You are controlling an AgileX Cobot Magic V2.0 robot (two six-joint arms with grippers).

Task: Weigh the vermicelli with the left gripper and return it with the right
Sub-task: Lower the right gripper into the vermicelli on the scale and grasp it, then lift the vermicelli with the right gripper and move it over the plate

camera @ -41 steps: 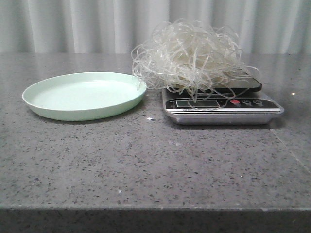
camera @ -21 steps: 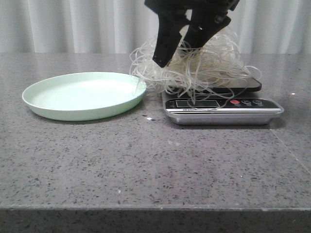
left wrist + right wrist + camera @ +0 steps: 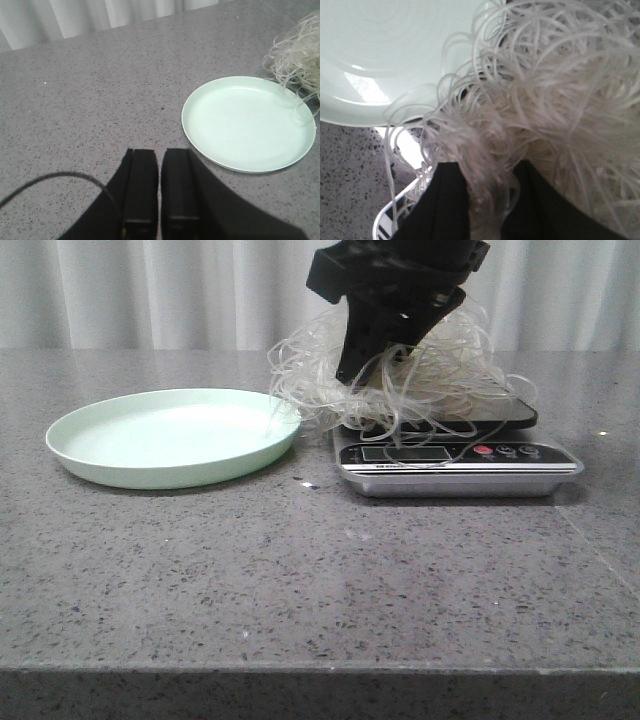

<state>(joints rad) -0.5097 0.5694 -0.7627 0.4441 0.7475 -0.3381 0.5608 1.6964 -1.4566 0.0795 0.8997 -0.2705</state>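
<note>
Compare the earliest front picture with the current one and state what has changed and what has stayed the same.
The right gripper has come down from above into the vermicelli on the scale, and its fingers now close around a clump of strands. The noodles have barely shifted and still rest on the scale. The plate and scale have not moved.

The black right gripper (image 3: 485, 210) pinches a strand bundle of the fluffy, translucent whitish vermicelli (image 3: 540, 100), whose loops overlap the round pale green plate (image 3: 375, 60).
</note>
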